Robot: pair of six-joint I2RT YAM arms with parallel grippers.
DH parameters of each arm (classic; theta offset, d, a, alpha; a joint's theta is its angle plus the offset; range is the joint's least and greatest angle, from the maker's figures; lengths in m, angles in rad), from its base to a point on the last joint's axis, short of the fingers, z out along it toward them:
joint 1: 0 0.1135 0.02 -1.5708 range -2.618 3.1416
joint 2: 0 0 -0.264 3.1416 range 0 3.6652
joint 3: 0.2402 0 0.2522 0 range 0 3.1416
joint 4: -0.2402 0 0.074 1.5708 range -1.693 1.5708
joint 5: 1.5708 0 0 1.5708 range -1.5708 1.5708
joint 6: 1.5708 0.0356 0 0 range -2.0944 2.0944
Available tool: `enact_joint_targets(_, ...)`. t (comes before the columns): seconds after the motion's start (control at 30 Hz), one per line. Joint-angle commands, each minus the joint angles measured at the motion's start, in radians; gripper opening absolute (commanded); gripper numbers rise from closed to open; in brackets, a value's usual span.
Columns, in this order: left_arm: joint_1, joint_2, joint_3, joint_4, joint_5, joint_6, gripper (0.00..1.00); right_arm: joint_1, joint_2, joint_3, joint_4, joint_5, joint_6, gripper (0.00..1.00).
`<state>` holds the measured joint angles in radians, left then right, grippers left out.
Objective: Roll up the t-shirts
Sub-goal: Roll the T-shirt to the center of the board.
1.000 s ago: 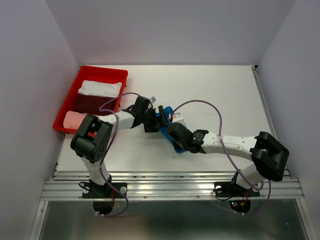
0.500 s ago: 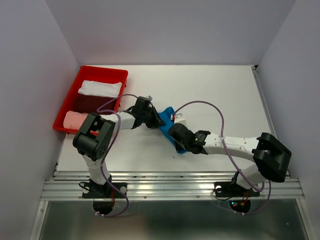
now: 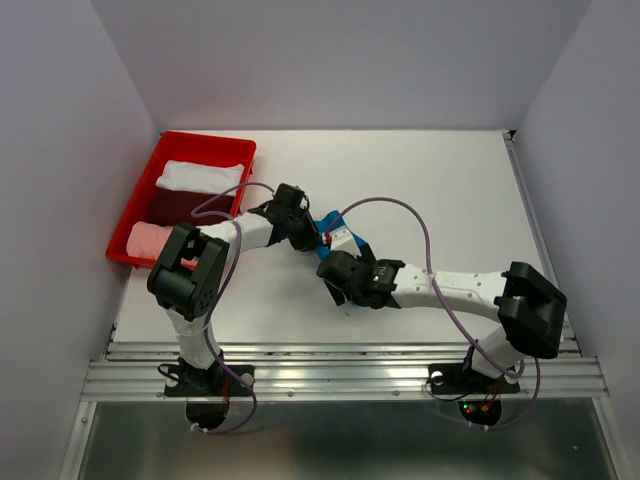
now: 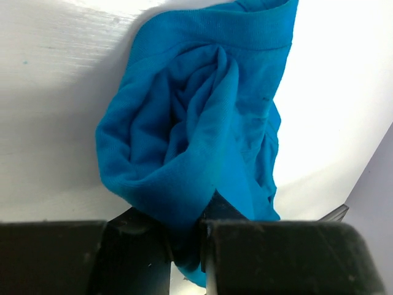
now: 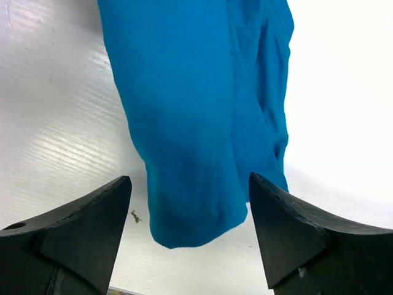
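In the top external view the bright blue cloth t-shirt (image 3: 338, 232) is largely hidden between both arms at the white table's (image 3: 450, 200) centre. A red plastic tray (image 3: 205, 137) with a white shirt (image 3: 200, 177), a dark maroon shirt (image 3: 180, 207) and a pale pink shirt (image 3: 150, 240) is seen at ten o'clock. Grips are shown only by the wrist views. The left gripper (image 4: 187, 228) is clamped on a fold of the bunched blue cloth, which spreads toward twelve o'clock. The right gripper (image 5: 190, 190) is held wide apart, and the shirt's rolled end lies between its fingers, touching neither.

The left hand (image 4: 185, 243) has closed on the end of the rolled bright blue cloth t-shirt (image 4: 196, 123), and the right hand (image 5: 189, 209) has opened, its fingers now standing apart on both sides of it
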<state>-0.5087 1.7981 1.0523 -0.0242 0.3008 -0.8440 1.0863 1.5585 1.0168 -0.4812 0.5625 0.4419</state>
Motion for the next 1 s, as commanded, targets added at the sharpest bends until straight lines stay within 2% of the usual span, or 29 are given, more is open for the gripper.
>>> enact_joint_targets(0.0, -0.001, -0.017, 0.055, -0.083, -0.022, -0.026, 0.00, 0.060, 0.020, 0.051, -0.068, 0.129, -0.049, 0.82)
enact_joint_targets(0.33, -0.001, -0.013, 0.066, -0.094, -0.022, -0.030, 0.00, 0.116, 0.149, 0.066, -0.046, 0.223, -0.081, 0.82)
enact_joint_targets(0.43, -0.001, -0.011, 0.068, -0.097, -0.025, -0.029, 0.00, 0.116, 0.175, 0.069, -0.039, 0.235, -0.078, 0.77)
enact_joint_targets(0.53, -0.001, -0.011, 0.066, -0.100, -0.029, -0.030, 0.00, 0.116, 0.192, 0.068, -0.025, 0.244, -0.071, 0.67)
enact_joint_targets(0.63, -0.002, -0.013, 0.067, -0.100, -0.029, -0.030, 0.00, 0.116, 0.222, 0.065, -0.022, 0.266, -0.057, 0.63)
enact_joint_targets(0.73, -0.002, -0.017, 0.061, -0.102, -0.031, -0.029, 0.00, 0.116, 0.247, 0.060, -0.020, 0.287, -0.034, 0.54)
enact_joint_targets(0.77, -0.001, -0.020, 0.058, -0.100, -0.032, -0.029, 0.00, 0.116, 0.250, 0.060, -0.016, 0.292, -0.022, 0.45)
enact_joint_targets(0.87, -0.001, -0.034, 0.048, -0.099, -0.032, -0.026, 0.00, 0.116, 0.244, 0.055, -0.004, 0.297, -0.003, 0.28)
enact_joint_targets(0.9, 0.001, -0.039, 0.041, -0.089, -0.026, -0.024, 0.00, 0.116, 0.241, 0.055, -0.002, 0.294, 0.000, 0.16)
enact_joint_targets(0.97, 0.002, -0.054, 0.026, -0.071, -0.008, -0.003, 0.00, 0.116, 0.224, 0.051, 0.012, 0.274, 0.001, 0.09)
